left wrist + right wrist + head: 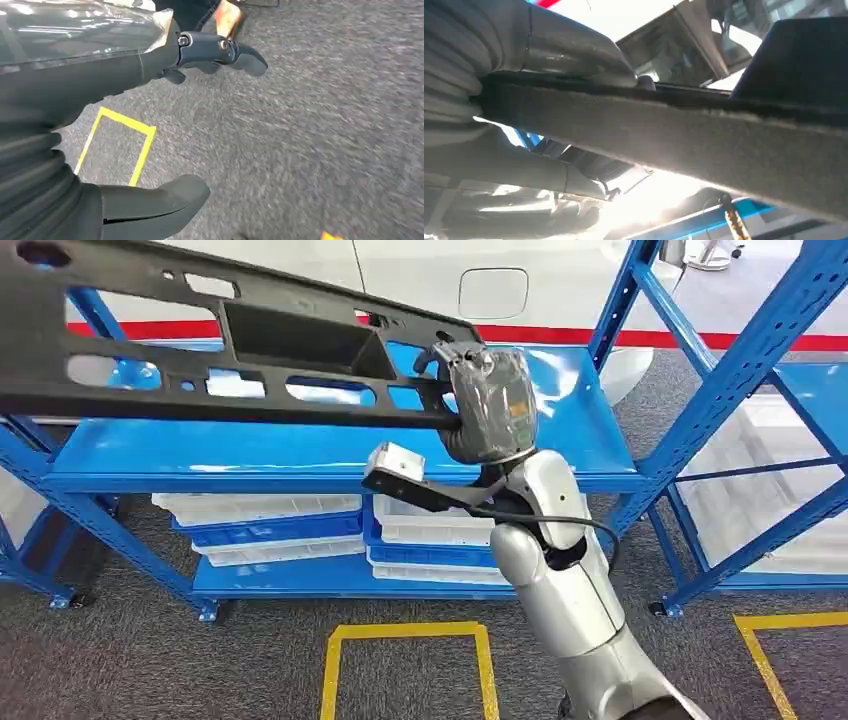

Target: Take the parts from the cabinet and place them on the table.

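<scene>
The right robot hand point(487, 400) gripped the long black part point(230, 345) at its right end, holding it raised above the blue shelf point(330, 455) and clear of it. The part ran leftward past the head view's left edge; blue uprights point(735, 370) stood close on the right, with open carpet point(160, 660) below. White trays point(265, 508) sat on the lower shelf. The right wrist view showed the part's edge point(704, 135) clamped between thumb and fingers. The left wrist view showed the left robot hand point(125, 75) hanging over carpet and a yellow floor marking point(122, 145), fingers point(220, 50) apart, holding nothing.
</scene>
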Available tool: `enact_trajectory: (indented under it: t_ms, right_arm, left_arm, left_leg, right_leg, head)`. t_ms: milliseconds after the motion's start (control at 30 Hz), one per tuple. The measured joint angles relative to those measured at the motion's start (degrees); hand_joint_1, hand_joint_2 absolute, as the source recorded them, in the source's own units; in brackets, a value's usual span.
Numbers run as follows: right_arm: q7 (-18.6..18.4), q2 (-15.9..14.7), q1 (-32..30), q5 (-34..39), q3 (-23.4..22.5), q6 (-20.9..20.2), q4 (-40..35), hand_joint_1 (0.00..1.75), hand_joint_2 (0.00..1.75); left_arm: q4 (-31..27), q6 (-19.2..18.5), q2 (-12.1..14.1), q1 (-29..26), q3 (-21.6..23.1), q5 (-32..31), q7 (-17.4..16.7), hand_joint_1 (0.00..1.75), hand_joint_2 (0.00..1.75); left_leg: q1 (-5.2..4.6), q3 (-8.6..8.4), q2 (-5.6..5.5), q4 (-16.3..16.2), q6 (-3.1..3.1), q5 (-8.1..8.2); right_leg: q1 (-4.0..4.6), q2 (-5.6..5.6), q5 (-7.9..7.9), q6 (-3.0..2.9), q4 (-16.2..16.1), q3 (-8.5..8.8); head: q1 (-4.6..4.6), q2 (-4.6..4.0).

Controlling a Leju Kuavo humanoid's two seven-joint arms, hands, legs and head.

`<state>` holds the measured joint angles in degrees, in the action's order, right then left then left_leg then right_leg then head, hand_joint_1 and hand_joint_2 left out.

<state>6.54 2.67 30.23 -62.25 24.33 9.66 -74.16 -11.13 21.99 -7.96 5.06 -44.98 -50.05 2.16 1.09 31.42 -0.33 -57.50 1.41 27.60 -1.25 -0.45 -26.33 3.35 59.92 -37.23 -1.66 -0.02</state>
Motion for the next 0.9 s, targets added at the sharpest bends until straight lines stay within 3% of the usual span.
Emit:
enact_trajectory:
  t_ms: [33, 67, 100, 133, 167, 200, 233, 267, 333, 367, 433, 467, 500, 533, 567, 600, 633, 667, 700, 733, 767, 800, 833, 900]
  right_arm:
    - [0.28, -0.18, -0.74, 0.33, -0.07, 0.00, -0.35, 1.75, 1.75]
    - [0.74, -0.26, -1.48, 0.81, -0.11, 0.02, -0.59, 1.75, 1.75]
    - [1.13, -0.29, -2.18, 1.22, -0.11, 0.02, -0.72, 1.75, 1.75]
    - [1.46, -0.31, -2.94, 1.59, -0.11, 0.02, -0.83, 1.75, 1.75]
    - [1.64, -0.31, -3.57, 1.79, -0.11, 0.02, -0.88, 1.75, 1.75]
    - [1.66, -0.31, -4.11, 1.97, -0.13, 0.04, -0.90, 1.75, 1.75]
    - [1.66, -0.29, -4.64, 2.10, -0.17, 0.09, -0.92, 1.75, 1.75]
    - [1.66, -0.20, -5.18, 2.32, -0.35, 0.15, -1.03, 1.75, 1.75]
    - [1.83, 0.19, -6.48, 3.58, -1.15, 0.24, -2.22, 1.75, 1.75]
    - [1.99, 0.26, -7.38, 4.20, -1.69, 0.48, -2.65, 1.75, 1.75]
    - [3.27, 0.35, -9.69, 5.76, -3.01, 0.55, -3.91, 1.75, 1.75]
    - [3.94, 0.35, -10.81, 6.25, -3.64, 0.55, -4.44, 1.75, 1.75]
    - [4.55, 0.35, -11.50, 6.47, -4.07, 0.55, -4.99, 1.75, 1.75]
    - [5.03, 0.39, -12.29, 6.75, -4.59, 0.55, -5.58, 1.75, 1.75]
    - [5.16, 0.37, -12.91, 6.80, -4.87, 0.52, -5.99, 1.75, 1.75]
    - [5.29, 0.37, -13.39, 6.88, -5.12, 0.52, -6.30, 1.75, 1.75]
    - [5.42, 0.37, -13.80, 6.88, -5.37, 0.52, -6.45, 1.75, 1.75]
    - [5.44, 0.37, -14.17, 6.88, -5.57, 0.50, -6.60, 1.75, 1.75]
    - [5.49, 0.35, -14.38, 6.91, -5.79, 0.50, -6.76, 1.75, 1.75]
    - [5.51, 0.37, -14.44, 7.10, -6.03, 0.33, -6.82, 1.75, 1.75]
    - [5.53, 0.41, -14.49, 7.17, -6.21, 0.06, -6.97, 1.75, 1.75]
    - [5.75, 0.50, -14.51, 7.41, -6.45, -0.17, -7.28, 1.75, 1.75]
    - [6.07, 0.59, -14.49, 7.84, -6.77, -0.56, -7.56, 1.75, 1.75]
    - [7.02, 0.96, -14.23, 8.50, -7.04, -1.49, -7.50, 1.75, 1.75]
  left_arm:
    - [0.00, 0.04, 0.11, 0.00, -0.11, 0.04, 0.00, 0.00, 1.75]
    - [0.00, 0.09, 0.24, 0.00, -0.37, 0.31, 0.00, 0.00, 1.75]
    - [0.00, 0.22, 0.28, 0.01, -0.61, 0.61, 0.00, 0.00, 1.75]
    - [0.00, 0.29, 0.24, 0.00, -0.79, 0.87, 0.00, 0.00, 1.75]
    - [0.00, 0.37, 0.22, 0.00, -0.88, 0.87, 0.02, 0.00, 1.75]
    - [0.00, 0.46, 0.20, 0.00, -1.01, 0.87, 0.07, 0.00, 1.75]
    - [0.00, 0.59, 0.17, 0.02, -1.16, 0.85, 0.13, 0.00, 1.75]
    - [0.00, 0.72, 0.13, 0.02, -1.29, 0.79, 0.20, 0.00, 1.75]
    - [0.00, 1.09, -0.15, 0.06, -1.44, 0.29, 0.39, 0.00, 1.75]
    - [0.00, 1.16, -0.24, 0.05, -1.44, 0.13, 0.50, 0.00, 1.75]
    - [0.00, 1.33, -0.35, 0.04, -1.53, -0.24, 0.61, 0.00, 1.75]
    - [0.00, 1.49, -0.24, -0.04, -1.66, -0.24, 0.70, 0.00, 1.75]
    - [0.00, 1.58, -0.33, -0.08, -1.71, -0.24, 0.74, 0.00, 1.75]
    - [0.00, 1.68, -0.39, -0.06, -1.73, -0.24, 0.74, 0.00, 1.75]
    - [0.00, 1.77, -0.39, -0.05, -1.75, -0.24, 0.74, 0.00, 1.75]
    - [0.00, 1.79, -0.37, -0.03, -1.75, -0.24, 0.74, 0.00, 1.75]
    - [0.00, 1.79, -0.37, -0.02, -1.75, -0.24, 0.74, 0.00, 1.75]
    - [0.00, 1.79, -0.39, -0.02, -1.75, -0.24, 0.74, 0.00, 1.75]
    - [0.00, 1.79, -0.39, -0.03, -1.75, -0.24, 0.74, 0.00, 1.75]
    - [0.00, 1.84, -0.37, -0.02, -1.77, -0.24, 0.74, 0.00, 1.75]
    - [0.00, 1.95, -0.37, 0.06, -1.79, -0.24, 0.74, 0.00, 1.75]
    - [0.00, 2.16, -0.43, 0.24, -1.82, -0.09, 0.74, 0.00, 1.75]
    - [0.00, 2.38, -0.42, 0.41, -1.95, 0.41, 0.72, 0.00, 1.75]
    - [0.00, 2.82, -0.48, 0.55, -2.78, 1.47, 0.72, 0.00, 1.75]
  left_leg:
    - [-0.17, 0.77, 0.12, -0.04, 0.83, -0.60]
    - [-0.35, 1.60, 0.18, -0.06, 1.02, -1.28]
    - [-0.60, 2.51, 0.22, -0.09, 1.19, -1.95]
    - [-0.85, 3.36, 0.28, -0.12, 1.31, -2.63]
    - [-1.04, 4.18, 0.33, -0.13, 1.36, -3.26]
    - [-1.16, 4.97, 0.34, -0.16, 1.34, -3.89]
    - [-1.26, 5.70, 0.34, -0.17, 1.28, -4.56]
    - [-1.32, 6.34, 0.30, -0.17, 1.15, -5.17]
    - [-1.62, 6.92, 0.18, -0.38, 0.69, -6.20]
    - [-1.57, 7.02, 0.18, -0.14, 0.43, -6.97]
    - [-1.28, 7.04, 0.19, 0.27, -0.28, -8.07]
    - [-1.20, 7.46, 0.08, 0.12, -0.54, -7.92]
    - [-1.07, 7.97, 0.05, -0.96, -0.93, -5.33]
    - [-0.78, 8.73, 0.15, -4.05, -1.27, -0.91]
    - [-0.54, 9.59, 0.13, -8.03, -1.65, 2.61]
    - [-0.38, 10.44, 0.14, -12.64, -2.06, 5.21]
    - [-0.29, 10.88, 0.15, -16.36, -2.39, 5.82]
    - [-0.14, 10.50, 0.16, -17.92, -2.61, 4.72]
    - [0.10, 9.14, 0.16, -17.27, -2.79, 2.69]
    - [0.39, 6.38, 0.17, -14.27, -2.94, 0.54]
    - [0.61, 3.00, 0.17, -10.00, -3.06, -0.44]
    - [0.82, -0.44, 0.07, -4.97, -3.18, 1.06]
    - [0.26, -2.42, -0.17, -1.66, -2.93, 2.50]
    - [-0.17, -1.95, -0.19, -1.23, -2.04, 2.57]
  right_leg:
    - [-0.01, 0.07, -3.24, -0.91, 3.48, -1.21]
    - [0.04, 0.13, -6.22, -1.53, 8.09, -2.40]
    - [0.20, 0.20, -8.21, -1.70, 12.59, -3.34]
    - [0.32, 0.22, -8.57, -1.41, 15.61, -3.54]
    - [0.42, 0.23, -7.68, -0.98, 16.27, -2.77]
    - [0.58, 0.23, -6.02, -0.49, 14.88, -1.04]
    - [0.78, 0.24, -4.24, -0.19, 11.45, 1.82]
    - [1.03, 0.23, -3.48, -0.41, 6.58, 5.55]
    - [1.87, 0.19, -5.94, -1.98, -4.51, 13.13]
    - [1.84, 0.30, -6.30, -1.87, -4.93, 12.62]
    - [2.07, 0.34, -5.53, -2.41, -4.77, 12.21]
    - [0.59, 0.16, -4.62, -2.97, -5.18, 11.85]
    - [0.94, 0.07, -4.00, -3.17, -5.08, 11.37]
    - [0.83, 0.02, -3.26, -3.89, -5.03, 10.55]
    - [0.87, 0.03, -2.60, -3.91, -5.01, 9.99]
    - [0.91, 0.03, -1.81, -3.87, -4.91, 9.16]
    - [0.91, 0.02, -1.17, -3.71, -4.74, 8.21]
    - [0.86, 0.00, -0.73, -3.43, -4.40, 7.27]
    - [0.74, -0.01, -0.36, -3.23, -3.90, 6.26]
    - [0.57, -0.01, -0.12, -2.86, -3.22, 5.18]
    - [0.46, 0.01, 0.07, -2.58, -2.54, 4.37]
    - [0.52, -0.03, 0.19, -2.36, -1.80, 3.76]
    - [0.77, -0.06, 0.44, -1.94, -1.30, 3.10]
    - [0.69, -0.08, 1.33, -0.78, -1.34, 2.61]
  head:
    - [-0.09, 0.00]
    - [-0.13, 0.00]
    - [-0.09, 0.00]
    - [-0.09, 0.00]
    - [-0.09, 0.00]
    - [-0.09, 0.00]
    - [-0.07, 0.00]
    - [-0.09, 0.00]
    - [-0.09, 0.00]
    - [0.07, 0.00]
    - [-0.04, 0.00]
    - [-0.15, 0.00]
    - [-0.06, 0.00]
    - [0.18, 0.00]
    - [0.26, 0.00]
    - [0.24, 0.00]
    - [0.26, 0.00]
    - [0.28, 0.00]
    - [0.26, 0.00]
    - [0.28, 0.00]
    - [0.26, 0.00]
    - [0.31, 0.00]
    - [0.29, 0.00]
    - [0.13, 0.00]
